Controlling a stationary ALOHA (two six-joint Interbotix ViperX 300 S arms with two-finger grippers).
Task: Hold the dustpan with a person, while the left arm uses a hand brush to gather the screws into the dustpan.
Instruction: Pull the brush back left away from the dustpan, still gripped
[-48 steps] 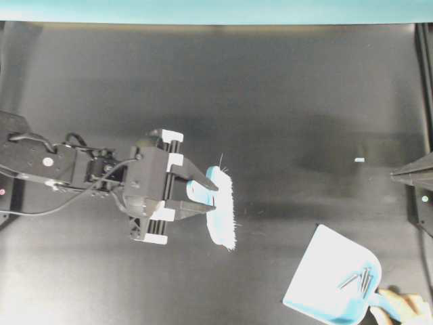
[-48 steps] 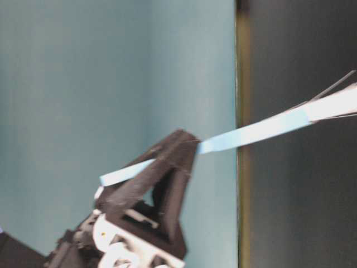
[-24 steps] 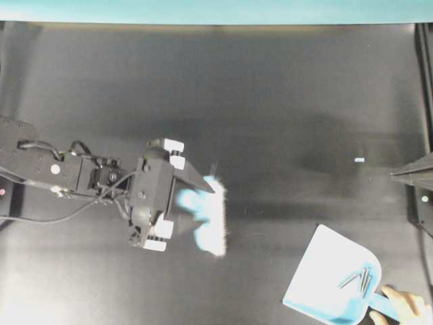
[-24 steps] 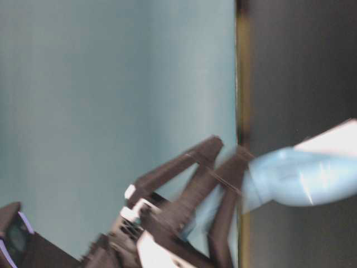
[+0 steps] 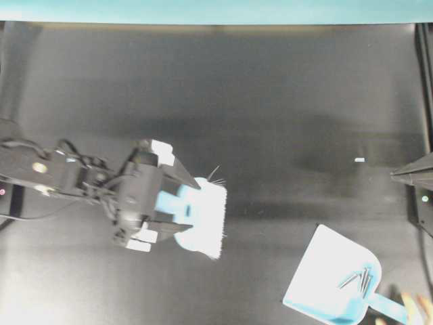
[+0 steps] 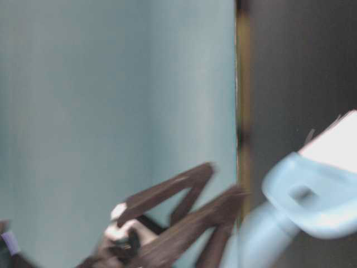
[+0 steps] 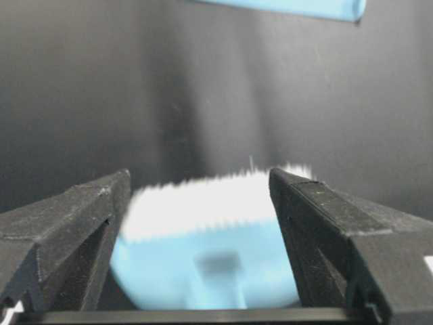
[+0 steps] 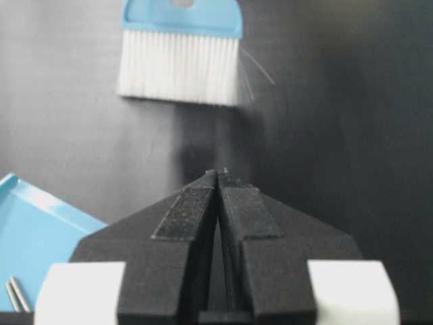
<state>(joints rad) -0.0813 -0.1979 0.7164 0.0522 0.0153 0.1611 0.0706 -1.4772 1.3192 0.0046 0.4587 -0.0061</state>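
Overhead view: the hand brush (image 5: pixel 201 213) is in the air above the black table (image 5: pixel 270 101) between the left gripper (image 5: pixel 181 206) fingers – spread wide, not pinching it. Screws (image 5: pixel 358 279) sit in the dustpan (image 5: pixel 331 274) (bottom right), w/ the person's hand (image 5: pixel 414 306) at its handle. Right gripper (image 8: pixel 218 177) – fingers pressed together, empty.
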